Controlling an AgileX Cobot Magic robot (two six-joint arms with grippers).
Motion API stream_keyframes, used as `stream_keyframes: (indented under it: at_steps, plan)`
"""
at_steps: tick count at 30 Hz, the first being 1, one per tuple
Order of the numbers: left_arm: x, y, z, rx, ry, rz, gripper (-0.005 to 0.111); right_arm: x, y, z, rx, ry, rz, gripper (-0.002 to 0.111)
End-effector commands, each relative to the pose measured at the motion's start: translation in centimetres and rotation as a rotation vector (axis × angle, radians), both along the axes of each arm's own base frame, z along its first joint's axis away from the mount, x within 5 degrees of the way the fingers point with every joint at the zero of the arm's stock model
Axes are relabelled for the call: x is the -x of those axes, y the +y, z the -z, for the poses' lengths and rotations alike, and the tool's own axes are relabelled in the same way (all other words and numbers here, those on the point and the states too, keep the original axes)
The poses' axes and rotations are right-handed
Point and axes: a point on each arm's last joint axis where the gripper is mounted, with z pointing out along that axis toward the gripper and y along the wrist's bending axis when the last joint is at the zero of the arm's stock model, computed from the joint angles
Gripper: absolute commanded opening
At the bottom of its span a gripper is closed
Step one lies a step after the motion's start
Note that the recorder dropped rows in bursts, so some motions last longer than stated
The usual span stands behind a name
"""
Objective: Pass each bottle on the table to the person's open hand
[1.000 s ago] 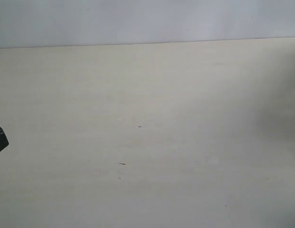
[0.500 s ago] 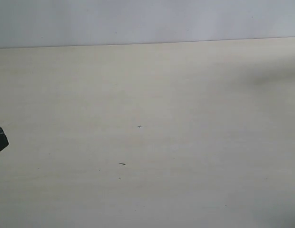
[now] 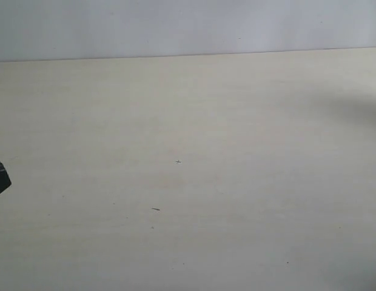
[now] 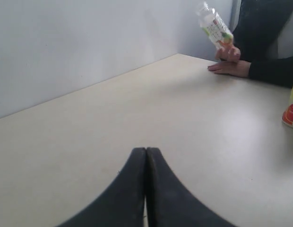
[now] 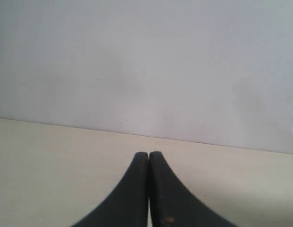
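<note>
In the left wrist view my left gripper [image 4: 146,151] is shut and empty, well above the pale table [image 4: 193,123]. Far across the table a person in black sleeves holds up a clear bottle with a green-white label [image 4: 215,27] in one hand. The person's other hand [image 4: 230,69] rests on the tabletop; I cannot tell whether it is palm up. A yellow bottle [image 4: 291,106] with red on it stands at that view's edge. My right gripper [image 5: 149,155] is also shut and empty, facing the wall.
The exterior view shows bare beige tabletop [image 3: 188,182] with a few dark specks, the grey wall [image 3: 188,27] behind, and a black piece of the left arm [image 3: 0,179] at the left edge. A soft shadow lies at the right.
The soft shadow on the right side of the table has shifted and thinned. My left arm has not moved; my right gripper has come lower and turned.
</note>
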Motion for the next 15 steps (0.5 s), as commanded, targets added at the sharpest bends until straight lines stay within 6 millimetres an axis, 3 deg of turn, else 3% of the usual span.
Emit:
stream_keyframes:
  at_steps: [1, 15]
  plan:
    - [0.0, 0.1, 0.0, 0.004, 0.000, -0.004, 0.000, 0.0, -0.4, 1.4, -0.001, -0.002, 0.072, 0.000]
    - [0.0, 0.1, 0.0, 0.004, 0.000, -0.004, 0.000, -0.1, -0.5, 2.5, -0.022, 0.076, 0.087, 0.000]
